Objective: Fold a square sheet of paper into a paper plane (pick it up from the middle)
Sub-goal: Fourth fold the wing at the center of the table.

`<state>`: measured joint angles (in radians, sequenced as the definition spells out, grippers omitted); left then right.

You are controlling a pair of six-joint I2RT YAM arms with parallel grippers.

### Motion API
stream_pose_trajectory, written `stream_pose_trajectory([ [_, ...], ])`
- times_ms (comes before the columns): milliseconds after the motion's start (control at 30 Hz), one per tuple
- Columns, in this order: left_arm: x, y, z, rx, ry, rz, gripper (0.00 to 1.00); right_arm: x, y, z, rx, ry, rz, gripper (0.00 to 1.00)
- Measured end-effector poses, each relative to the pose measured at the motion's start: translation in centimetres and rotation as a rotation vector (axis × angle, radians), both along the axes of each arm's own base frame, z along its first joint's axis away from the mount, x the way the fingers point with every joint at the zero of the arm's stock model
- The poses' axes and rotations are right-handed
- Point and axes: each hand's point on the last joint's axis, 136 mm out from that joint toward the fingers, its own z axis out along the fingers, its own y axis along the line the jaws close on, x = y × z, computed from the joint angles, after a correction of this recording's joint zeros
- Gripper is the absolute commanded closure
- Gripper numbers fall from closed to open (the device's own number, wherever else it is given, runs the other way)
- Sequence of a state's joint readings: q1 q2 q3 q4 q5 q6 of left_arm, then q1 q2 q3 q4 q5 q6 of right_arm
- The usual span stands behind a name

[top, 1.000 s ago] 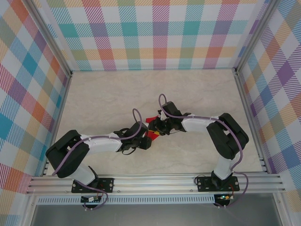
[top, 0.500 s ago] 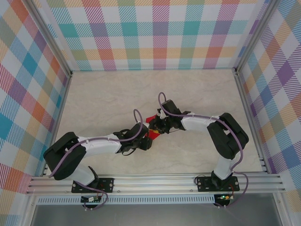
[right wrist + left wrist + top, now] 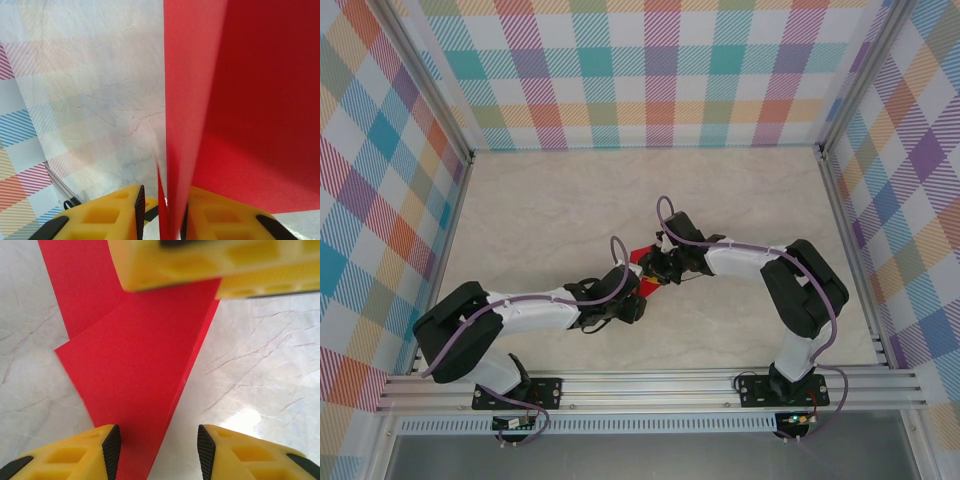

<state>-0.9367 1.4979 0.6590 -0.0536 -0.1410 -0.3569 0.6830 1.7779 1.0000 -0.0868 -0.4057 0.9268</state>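
The left end effector (image 3: 159,450) has advanced, its fingers now wide astride the thin bright red creased paper sheet (image 3: 145,365). The right end effector (image 3: 162,210) pinches the sheet's opposite end, probably bracing it for the next fold.

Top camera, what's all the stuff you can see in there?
Paper: one, red, folded, mid-table between the pincers.
Table: one, creamy marble, under everything.
Walls: three, pastel checks, around the table.
Rail: one, silver, near edge.
Left arm, right arm: two, white and black, reaching in from the near edge.
Left pincer: one, yellow, open over the paper.
Right pincer: one, yellow, shut on the paper.
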Motion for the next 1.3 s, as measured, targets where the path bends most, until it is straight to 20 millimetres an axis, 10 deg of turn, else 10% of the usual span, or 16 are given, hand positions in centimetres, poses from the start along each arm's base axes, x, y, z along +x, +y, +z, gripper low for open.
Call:
stream_pose_trajectory([
  [1300,0.3,0.9,0.9,0.011,-0.057,0.026,0.98,0.2,-0.5,0.1,-0.006,-0.001,-0.011,0.63],
])
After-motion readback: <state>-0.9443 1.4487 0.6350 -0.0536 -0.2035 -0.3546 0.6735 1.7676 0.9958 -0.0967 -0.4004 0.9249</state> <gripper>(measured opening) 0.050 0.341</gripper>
